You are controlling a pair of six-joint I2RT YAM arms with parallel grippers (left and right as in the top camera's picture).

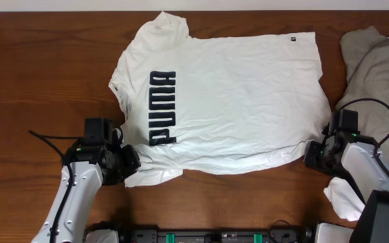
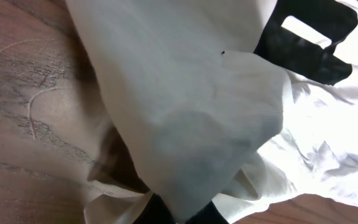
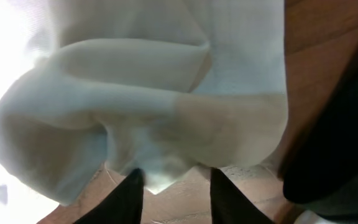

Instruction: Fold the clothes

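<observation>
**Grippers on the near edge, no fold made yet**

Left gripper (image 1: 127, 162) sits at 7 o'clock of the white T-shirt (image 1: 228, 101). Its fingers are drawn to a narrow slit, with cloth from the sleeve end pinched between them and draped over them. The right gripper (image 1: 314, 154) is at 4 o'clock, at the hem corner. Its fingers stand apart with cloth bunched at their tips, and from the close wrist view the cloth seems only to rest there.

The T-shirt lies spread flat, print up, mid-table (image 1: 39, 81). By that, nothing is folded, and every fold is left to do. A beige garment (image 1: 377, 67) at 2 o'clock and a small white cloth (image 1: 343, 199) at 5 o'clock are also unfolded.
</observation>
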